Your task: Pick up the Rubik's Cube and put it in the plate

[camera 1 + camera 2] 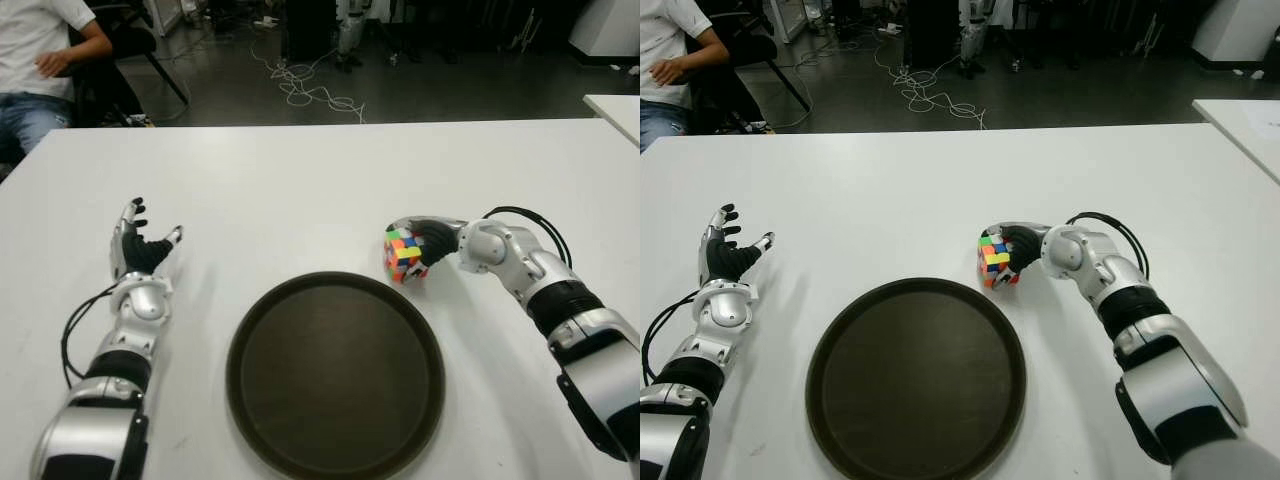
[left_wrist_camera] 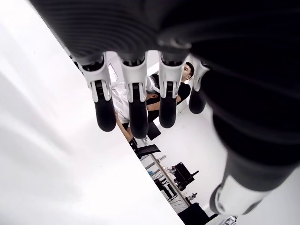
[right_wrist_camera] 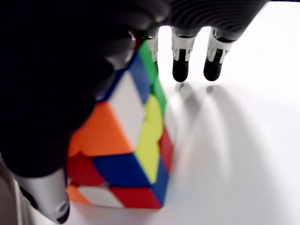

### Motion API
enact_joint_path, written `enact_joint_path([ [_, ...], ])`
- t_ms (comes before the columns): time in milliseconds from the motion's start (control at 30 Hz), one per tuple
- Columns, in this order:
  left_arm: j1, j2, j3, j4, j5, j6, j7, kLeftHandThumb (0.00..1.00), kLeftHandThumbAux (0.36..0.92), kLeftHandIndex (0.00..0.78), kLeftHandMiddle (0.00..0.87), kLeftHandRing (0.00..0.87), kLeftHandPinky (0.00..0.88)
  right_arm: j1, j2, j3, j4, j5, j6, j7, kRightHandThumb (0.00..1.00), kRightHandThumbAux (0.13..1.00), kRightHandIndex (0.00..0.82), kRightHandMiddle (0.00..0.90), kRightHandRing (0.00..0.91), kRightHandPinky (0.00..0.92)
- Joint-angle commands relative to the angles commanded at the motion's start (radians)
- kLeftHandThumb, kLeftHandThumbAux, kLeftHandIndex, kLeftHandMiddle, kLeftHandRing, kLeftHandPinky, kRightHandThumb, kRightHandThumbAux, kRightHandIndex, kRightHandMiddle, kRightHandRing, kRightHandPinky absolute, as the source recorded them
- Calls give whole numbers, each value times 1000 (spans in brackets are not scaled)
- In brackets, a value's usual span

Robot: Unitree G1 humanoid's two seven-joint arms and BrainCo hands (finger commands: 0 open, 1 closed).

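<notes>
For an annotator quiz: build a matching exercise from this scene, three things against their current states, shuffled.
Things:
1. Rubik's Cube
2. plate
3. left hand

States:
A. fingers spread, holding nothing
B. empty, on the white table
C. between the right hand's open fingers, beside the plate's rim

Pairs: 1-C, 2-B, 3-A

Rubik's Cube point(image 1: 404, 254): far side hidden under right hand point(image 1: 432, 240). Plate point(image 1: 335, 375) rim cut off below.
</notes>
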Motion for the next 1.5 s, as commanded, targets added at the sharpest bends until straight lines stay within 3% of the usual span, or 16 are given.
enact_joint_path([
  [600, -4, 1, -3, 1, 8, 21, 13, 289, 760, 112, 184, 202, 256, -22, 27, 13, 86, -16, 13, -65, 0, 745, 56, 89, 74, 16],
  [867, -2, 1, 0, -6, 2, 23, 5, 290, 754, 109, 175, 184, 219, -10, 11, -3, 66, 13, -36, -67, 0, 771, 36, 67, 57, 4],
  [1133, -1, 2, -1, -4, 4, 19, 7, 313, 759, 122, 182, 193, 237, -14, 17, -9, 80, 20, -48, -79, 0, 774, 43, 82, 64, 6],
  [1300, -1, 2, -4, -4, 7, 19, 9, 324, 760, 120, 178, 187, 227, -14, 25, -5, 92, 5, -39, -133, 0, 742, 60, 97, 73, 16],
  [1400, 0, 2, -3, -5, 6, 17, 9, 321, 759, 117, 173, 181, 220, -7, 20, -15, 86, 10, -78, -176, 0, 757, 80, 104, 81, 28],
  [1467, 0, 3, -5, -4, 8, 17, 8, 308, 760, 115, 170, 178, 213, 0, 15, -18, 79, 9, -105, -215, 0, 788, 138, 153, 144, 103],
  [1500, 0, 3, -5, -4, 8, 17, 8, 301, 761, 114, 171, 179, 212, 3, 15, -19, 80, 7, -116, -235, 0, 818, 199, 248, 254, 232],
])
